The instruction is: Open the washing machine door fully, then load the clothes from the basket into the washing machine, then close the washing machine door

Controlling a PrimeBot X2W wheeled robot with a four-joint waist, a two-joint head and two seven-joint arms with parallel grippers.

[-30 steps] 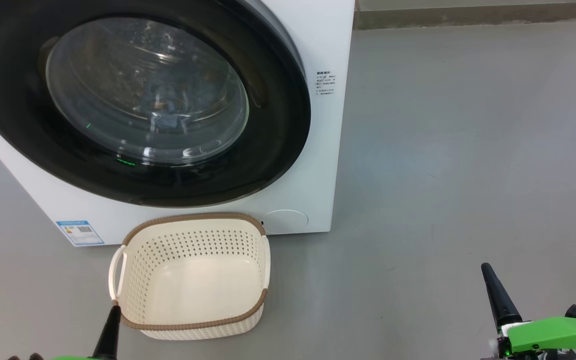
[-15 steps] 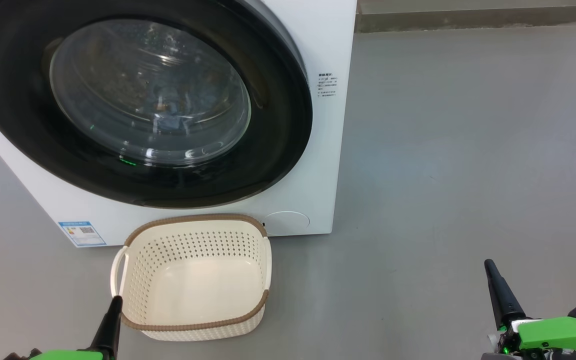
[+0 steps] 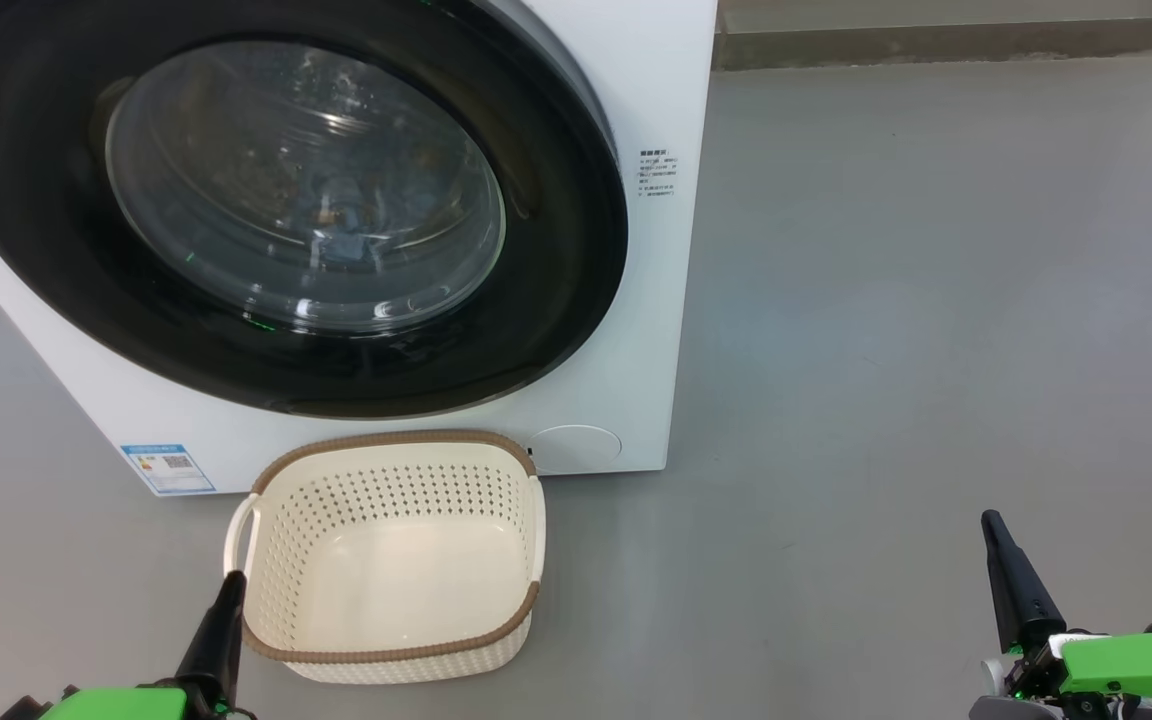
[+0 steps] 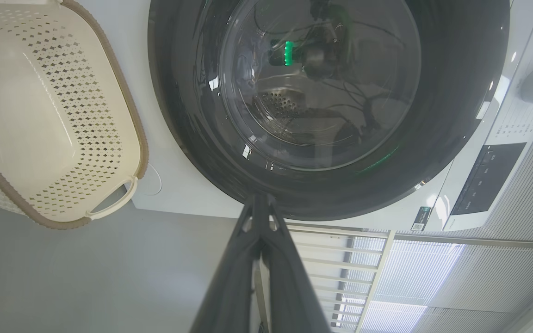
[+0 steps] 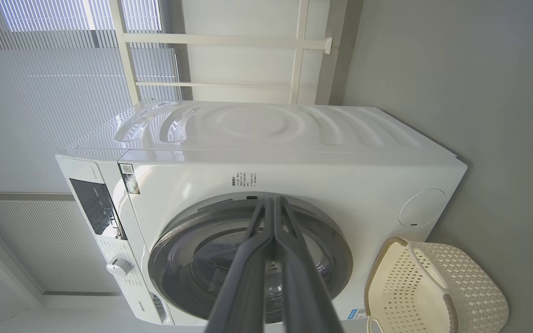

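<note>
This is a laundry corner in a plain, sparsely fitted room; whether it is a home or a mock-up of one cannot be told. A white front-loading washing machine, with a control panel and a dial, stands directly on a smooth grey floor. Just in front of it sits a cream perforated laundry basket. Behind the machine, pale slatted blinds cover a window beside a white barred frame. A darker skirting strip edges the floor behind it.
</note>
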